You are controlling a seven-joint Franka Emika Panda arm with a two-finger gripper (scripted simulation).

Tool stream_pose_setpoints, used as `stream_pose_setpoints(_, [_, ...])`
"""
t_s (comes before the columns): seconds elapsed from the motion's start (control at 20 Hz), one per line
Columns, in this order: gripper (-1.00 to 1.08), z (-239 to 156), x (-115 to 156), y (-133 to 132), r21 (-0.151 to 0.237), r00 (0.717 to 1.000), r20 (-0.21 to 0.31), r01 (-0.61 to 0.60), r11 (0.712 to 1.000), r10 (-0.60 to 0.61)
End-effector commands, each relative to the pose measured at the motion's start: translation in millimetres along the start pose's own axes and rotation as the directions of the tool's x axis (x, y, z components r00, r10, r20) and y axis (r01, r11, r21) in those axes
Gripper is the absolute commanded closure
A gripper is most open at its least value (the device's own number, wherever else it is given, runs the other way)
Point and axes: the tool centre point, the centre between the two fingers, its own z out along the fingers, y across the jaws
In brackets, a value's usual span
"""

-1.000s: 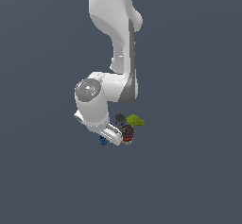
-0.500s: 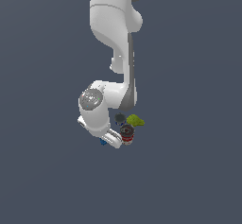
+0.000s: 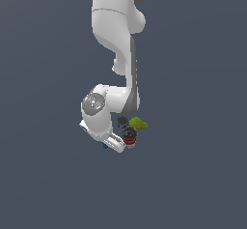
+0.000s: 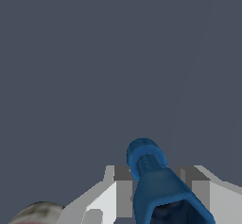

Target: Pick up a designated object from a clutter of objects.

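Blue designated object [image 4: 156, 185] lies between the two fingers [image 4: 124, 192].

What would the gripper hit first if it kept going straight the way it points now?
The blue piece: it already lies between the gripper fingers. Beyond it only bare grey ground shows, though depth is unclear.

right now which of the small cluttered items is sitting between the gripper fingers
The bright blue elongated piece with a knobby end: in the wrist view it lies between the gripper fingers. The red-and-white dark-topped can and yellow-green lump lie off to one side.
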Motion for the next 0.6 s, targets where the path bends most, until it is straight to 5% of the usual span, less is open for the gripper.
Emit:
stream_pose_setpoints(0.0, [1.08,0.3,0.0,0.0,0.000,1.000,0.000,0.000,1.000,0.000])
stream_pose_setpoints(0.55, [1.08,-9.1,-4.2,3.1,0.000,1.000,0.000,0.000,1.000,0.000])
